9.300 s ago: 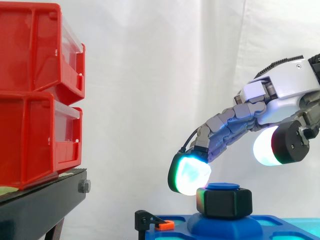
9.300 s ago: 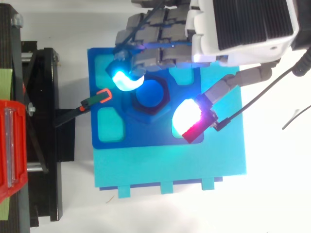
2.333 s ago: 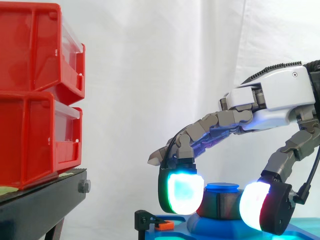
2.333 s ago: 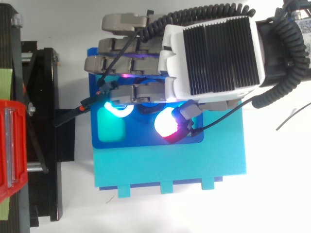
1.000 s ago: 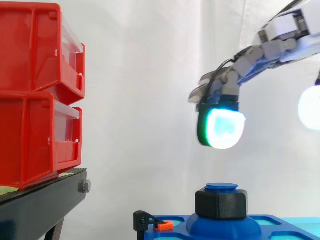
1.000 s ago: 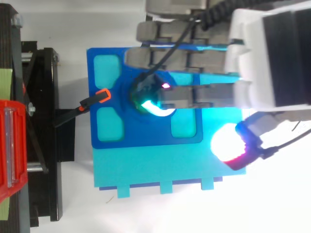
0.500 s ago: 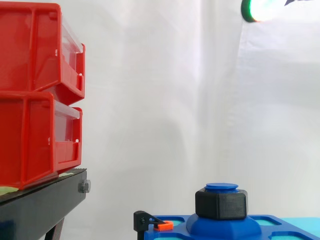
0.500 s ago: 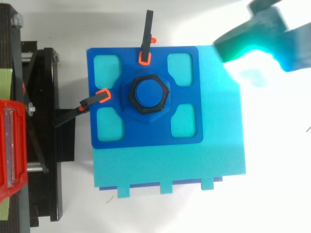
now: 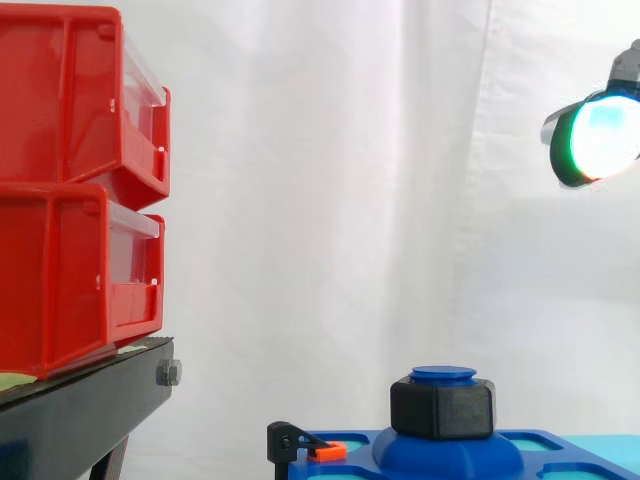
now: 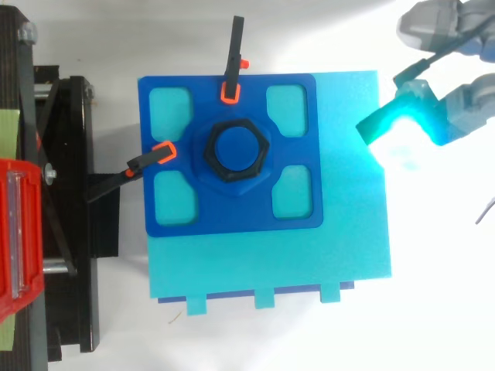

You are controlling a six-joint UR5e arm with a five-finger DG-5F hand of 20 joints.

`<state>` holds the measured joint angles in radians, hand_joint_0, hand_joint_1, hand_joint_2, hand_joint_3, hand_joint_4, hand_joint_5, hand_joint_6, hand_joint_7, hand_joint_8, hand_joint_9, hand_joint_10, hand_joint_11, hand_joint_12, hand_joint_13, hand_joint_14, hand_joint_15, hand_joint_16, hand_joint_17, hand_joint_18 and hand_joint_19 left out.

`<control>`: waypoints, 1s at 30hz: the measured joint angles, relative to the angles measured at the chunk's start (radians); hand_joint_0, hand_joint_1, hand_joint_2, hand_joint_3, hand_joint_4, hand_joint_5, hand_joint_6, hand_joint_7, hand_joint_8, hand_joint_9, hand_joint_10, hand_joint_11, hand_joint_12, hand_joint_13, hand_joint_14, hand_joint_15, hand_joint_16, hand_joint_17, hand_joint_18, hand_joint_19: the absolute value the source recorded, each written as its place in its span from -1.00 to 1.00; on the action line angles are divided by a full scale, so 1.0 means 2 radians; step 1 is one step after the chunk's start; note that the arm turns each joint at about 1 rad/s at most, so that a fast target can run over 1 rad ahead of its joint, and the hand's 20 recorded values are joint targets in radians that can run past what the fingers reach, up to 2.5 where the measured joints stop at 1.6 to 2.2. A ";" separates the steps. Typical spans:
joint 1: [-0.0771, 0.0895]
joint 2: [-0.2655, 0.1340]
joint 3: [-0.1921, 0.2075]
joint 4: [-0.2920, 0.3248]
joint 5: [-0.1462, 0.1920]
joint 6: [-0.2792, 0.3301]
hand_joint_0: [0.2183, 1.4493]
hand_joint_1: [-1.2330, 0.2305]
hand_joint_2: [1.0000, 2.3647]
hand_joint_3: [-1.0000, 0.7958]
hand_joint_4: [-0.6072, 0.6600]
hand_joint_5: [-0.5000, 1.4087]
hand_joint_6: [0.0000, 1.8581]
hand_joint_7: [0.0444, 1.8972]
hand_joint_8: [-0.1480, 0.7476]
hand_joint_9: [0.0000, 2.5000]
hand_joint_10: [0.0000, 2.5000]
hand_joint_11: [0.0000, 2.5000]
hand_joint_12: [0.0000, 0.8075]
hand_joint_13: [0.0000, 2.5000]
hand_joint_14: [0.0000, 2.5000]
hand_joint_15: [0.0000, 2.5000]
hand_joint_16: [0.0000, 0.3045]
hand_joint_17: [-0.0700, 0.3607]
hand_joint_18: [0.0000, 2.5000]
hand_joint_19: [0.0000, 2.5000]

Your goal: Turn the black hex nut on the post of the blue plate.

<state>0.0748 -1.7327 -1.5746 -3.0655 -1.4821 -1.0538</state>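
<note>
Fingers (image 10: pixel 464 104) of the robot's hand (image 10: pixel 445 22) reach in at the right edge of the top view, at about two o'clock from the plate's centre. They are spread apart from one another and close on nothing. One fingertip (image 10: pixel 414 117) glows cyan and hangs by the right edge of the turquoise base (image 10: pixel 271 263). From the side, a pad glowing green and white (image 9: pixel 598 140) sits high at two o'clock, well apart from the black hex nut (image 9: pixel 443 408).

That nut sits on the round blue post (image 9: pixel 443 374), whose cap shows just above it, at the centre of the blue plate (image 10: pixel 232 216). The plate lies on the turquoise base.

Two black clamps with orange tips touch the plate, one at twelve o'clock (image 10: pixel 234 58) and one at nine o'clock (image 10: pixel 135 165) from the nut.

Stacked red bins (image 9: pixel 70 190) stand on a black stand (image 9: pixel 80 410) at nine o'clock in the side view, before a white curtain (image 9: pixel 320 200).
</note>
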 measured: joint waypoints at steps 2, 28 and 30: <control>0.000 0.000 0.000 0.001 0.007 0.020 -0.64 0.05 -1.00 -0.44 -0.10 -0.75 -0.46 -0.42 -0.37 -1.00 -1.00 -1.00 -0.16 -1.00 -1.00 -1.00 -0.62 -0.07 -1.00 -0.97; 0.002 0.000 0.000 -0.001 0.019 0.209 -0.66 0.08 -1.00 -0.44 -0.09 -0.74 -0.46 -0.27 -0.38 -1.00 -1.00 -1.00 -0.17 -1.00 -1.00 -1.00 -0.60 -0.04 -1.00 -0.98; 0.002 0.000 0.000 0.000 0.019 0.211 -0.66 0.08 -1.00 -0.44 -0.09 -0.74 -0.46 -0.32 -0.39 -1.00 -1.00 -1.00 -0.17 -1.00 -1.00 -1.00 -0.60 -0.04 -1.00 -0.98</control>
<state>0.0788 -1.7320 -1.5754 -3.0661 -1.4448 -0.6316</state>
